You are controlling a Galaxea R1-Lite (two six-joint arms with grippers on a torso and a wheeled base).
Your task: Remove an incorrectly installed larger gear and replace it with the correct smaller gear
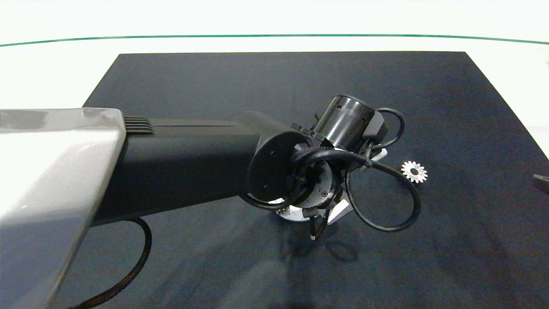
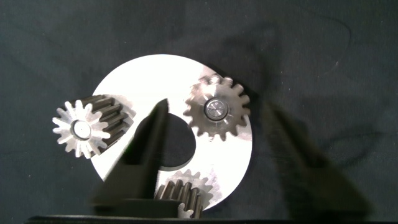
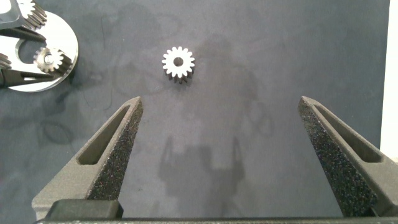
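A round silver plate (image 2: pixel 146 74) with a centre hole carries three gears. The larger gear (image 2: pixel 217 112) stands on its pin, wider than the two others (image 2: pixel 87 127) (image 2: pixel 183 193), whose sides look dark. My left gripper (image 2: pixel 216 106) hangs open over the plate, one finger on each side of the larger gear and clear of it. In the head view the left arm (image 1: pixel 193 163) hides most of the plate (image 1: pixel 291 213). The smaller gear (image 1: pixel 414 171) (image 3: pixel 178 62) lies flat on the mat to the plate's right. My right gripper (image 3: pixel 219 102) is open and empty, short of that gear.
A black mat (image 1: pixel 214 77) covers the table, with white table around it and a green line near the far edge. The left arm's cable loop (image 1: pixel 386 214) hangs between the plate and the loose gear. The right gripper's tip (image 1: pixel 541 182) shows at the mat's right edge.
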